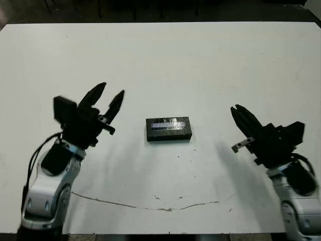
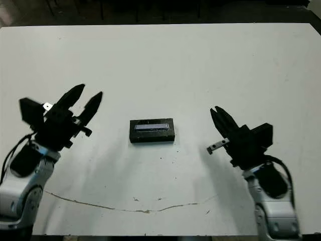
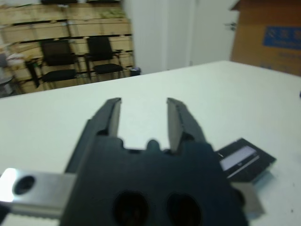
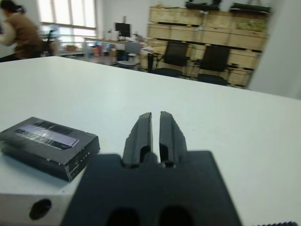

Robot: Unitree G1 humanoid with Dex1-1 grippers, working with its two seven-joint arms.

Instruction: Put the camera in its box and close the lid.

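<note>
A black lid (image 1: 168, 124) with a silvery label strip lies flat at the middle of the white table (image 1: 160, 60), forming one closed black block. The box is hidden under it, and the camera is out of view. My left gripper (image 1: 110, 92) hovers to the left of the block, a hand's width away, fingers open and holding nothing. My right gripper (image 1: 236, 110) is further off on the right, fingers shut with nothing between them. The lid (image 3: 240, 157) shows beside the left gripper (image 3: 141, 101) in its wrist view. It also lies beside the right gripper (image 4: 155, 114) as the lid (image 4: 47, 134).
A thin dark crack line (image 1: 150, 206) runs along the table near its front edge. Beyond the table are black chairs (image 3: 75, 56), stacked wooden crates (image 4: 207, 23), a cardboard carton (image 3: 268, 37) and a person (image 4: 19, 30) far off.
</note>
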